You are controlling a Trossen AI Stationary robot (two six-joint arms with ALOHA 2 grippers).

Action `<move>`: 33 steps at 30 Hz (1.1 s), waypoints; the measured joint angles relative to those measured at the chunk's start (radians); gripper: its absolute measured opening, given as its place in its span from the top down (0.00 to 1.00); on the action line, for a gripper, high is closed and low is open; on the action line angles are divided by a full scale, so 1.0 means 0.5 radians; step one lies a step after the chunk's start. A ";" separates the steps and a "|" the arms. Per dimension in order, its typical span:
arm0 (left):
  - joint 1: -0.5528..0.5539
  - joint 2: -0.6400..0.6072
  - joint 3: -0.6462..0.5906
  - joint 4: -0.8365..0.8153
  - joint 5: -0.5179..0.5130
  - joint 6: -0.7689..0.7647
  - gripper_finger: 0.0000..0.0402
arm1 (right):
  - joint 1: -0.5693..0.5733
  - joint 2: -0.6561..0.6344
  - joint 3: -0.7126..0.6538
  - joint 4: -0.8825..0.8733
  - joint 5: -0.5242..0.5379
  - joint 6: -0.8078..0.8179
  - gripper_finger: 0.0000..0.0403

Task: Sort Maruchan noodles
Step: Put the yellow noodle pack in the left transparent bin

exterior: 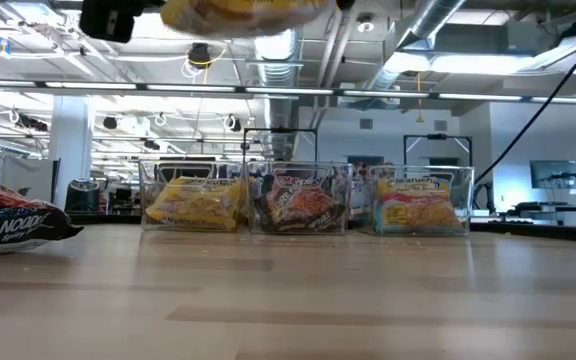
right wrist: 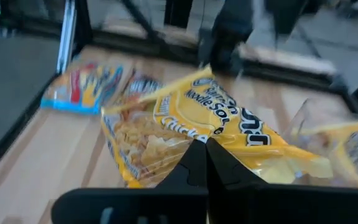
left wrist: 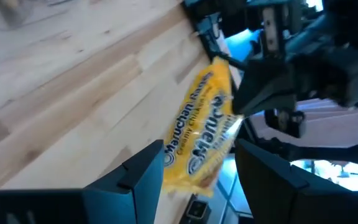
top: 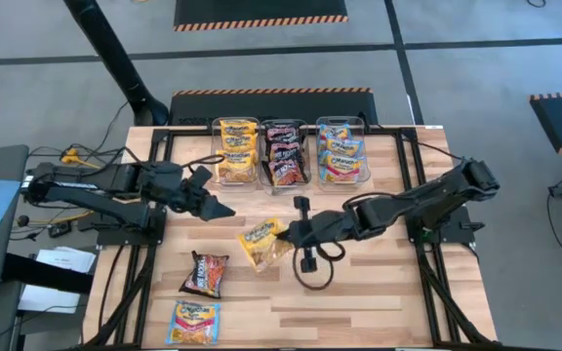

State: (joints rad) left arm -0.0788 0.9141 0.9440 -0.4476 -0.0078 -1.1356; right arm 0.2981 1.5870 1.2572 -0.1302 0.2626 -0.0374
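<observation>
The packet (top: 261, 244) pinched in the dark right hand (top: 291, 234) is bright yellow with dark lettering and a clear patch showing pale noodles. Below and to the left of that hand lie a maroon-black packet (top: 205, 274) with orange-red flames and a light blue packet (top: 194, 321) with orange and yellow. The desk (top: 359, 292) is pale wood in plank stripes. Beyond the hand, three clear bins (top: 290, 152) show yellow, dark maroon and light blue stacks. The left hand (top: 220, 208) is black.
</observation>
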 joint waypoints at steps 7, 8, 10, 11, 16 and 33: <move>0.000 0.135 -0.002 0.128 0.126 0.058 0.54 | -0.002 -0.148 0.000 0.042 0.110 -0.129 0.99; 0.000 0.155 -0.002 0.212 0.147 0.075 0.54 | -0.010 -0.165 0.004 0.047 0.114 -0.144 0.99; 0.000 0.182 -0.002 0.286 0.199 0.106 0.54 | -0.016 -0.195 0.000 0.034 0.116 -0.153 0.99; -0.001 0.200 -0.002 0.355 0.219 0.117 0.54 | -0.025 -0.198 0.001 0.055 0.117 -0.154 0.99; 0.000 0.259 -0.002 0.510 0.249 0.154 0.54 | -0.039 -0.244 0.002 0.047 0.118 -0.166 0.99; 0.004 0.331 -0.002 0.689 0.420 0.171 0.54 | 0.029 -0.350 0.002 0.122 0.195 -0.264 0.99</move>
State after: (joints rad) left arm -0.0769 1.0798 0.9432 -0.1030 0.2021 -1.0503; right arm 0.3126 1.4120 1.2583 -0.0691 0.3599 -0.1696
